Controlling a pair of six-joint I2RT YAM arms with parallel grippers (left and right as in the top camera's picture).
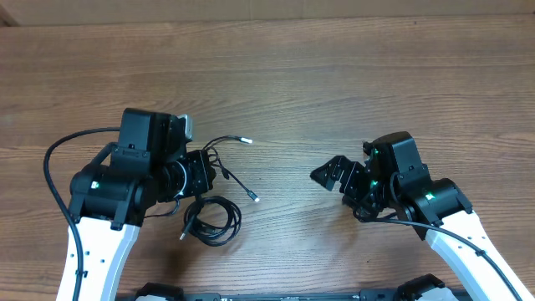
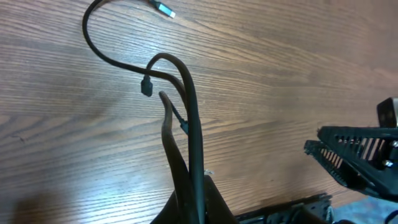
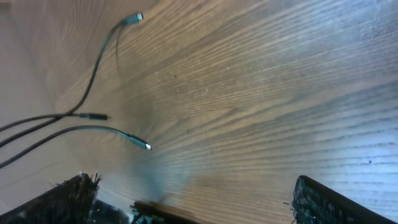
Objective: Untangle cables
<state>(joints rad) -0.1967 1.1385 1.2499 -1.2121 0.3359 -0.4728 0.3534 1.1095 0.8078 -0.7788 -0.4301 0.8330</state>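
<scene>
Cables (image 1: 213,219), thin, limp and light, hang left of centre above the worktop (image 1: 334,84); left gripper's (image 1: 203,170) jaws pinch several strands, right gripper's (image 1: 328,174) gape empty, so I'd take a plug end.

We are looking down on what is reading as a robotics lab or test bench rather than a home. We are seeing a bare wood-grain table (image 1: 334,75) with two robot arms coming up from its near edge, the left arm (image 1: 104,251) and the right arm (image 1: 468,247), both in white shells with black joints. We are noticing small green lights (image 1: 94,185) glowing on them, a black rail (image 1: 292,294) running along that edge, and thin black cables (image 1: 238,186) hanging from the left gripper above the wood.
</scene>
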